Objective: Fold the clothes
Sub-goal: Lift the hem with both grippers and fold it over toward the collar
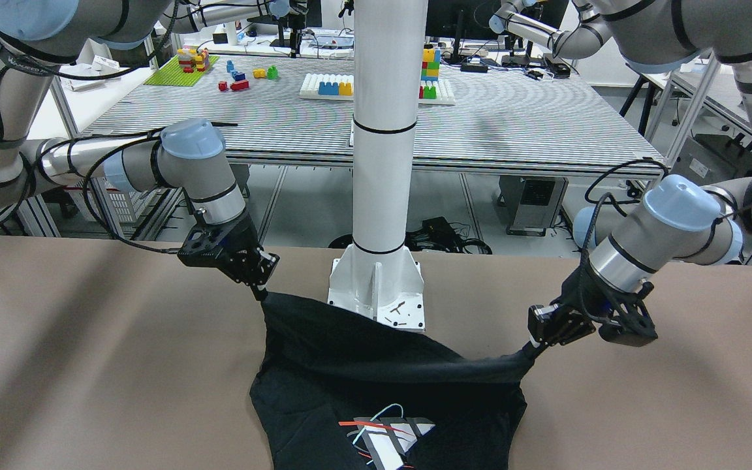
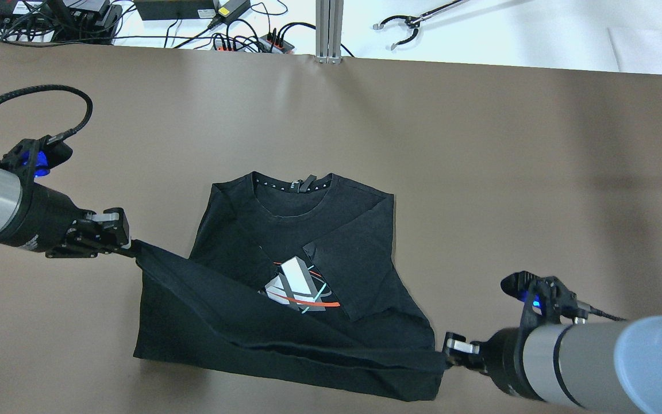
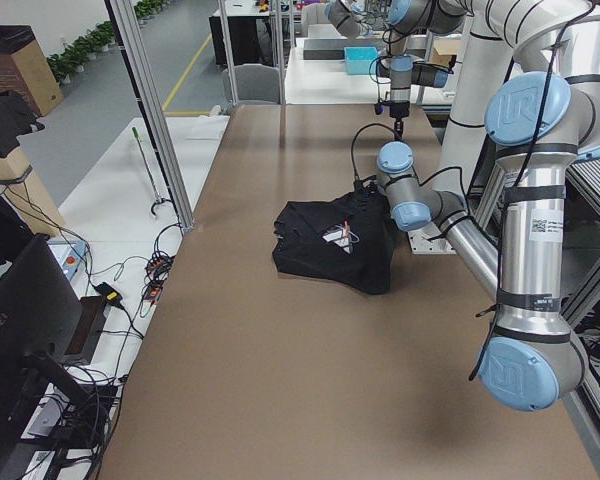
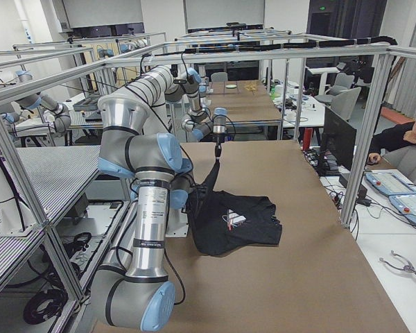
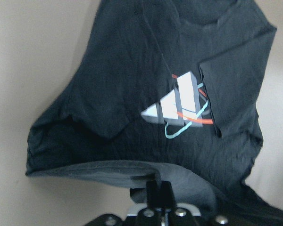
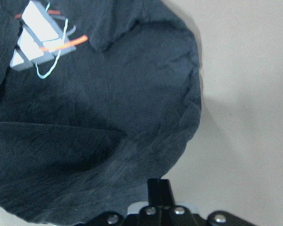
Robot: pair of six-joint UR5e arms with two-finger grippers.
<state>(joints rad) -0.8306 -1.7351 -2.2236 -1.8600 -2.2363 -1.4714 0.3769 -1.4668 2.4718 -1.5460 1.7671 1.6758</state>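
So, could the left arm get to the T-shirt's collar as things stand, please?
Probably not yet: the left gripper is shut on a hem corner of the T-shirt. The collar lies uncovered, so it could likely reach after letting go.

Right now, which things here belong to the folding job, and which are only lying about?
Job:
- black T-shirt
- left gripper and right gripper, each shut on a corner of the shirt's lower edge

Lying about:
- white pillar at the table's edge
- toy bricks on the table behind it
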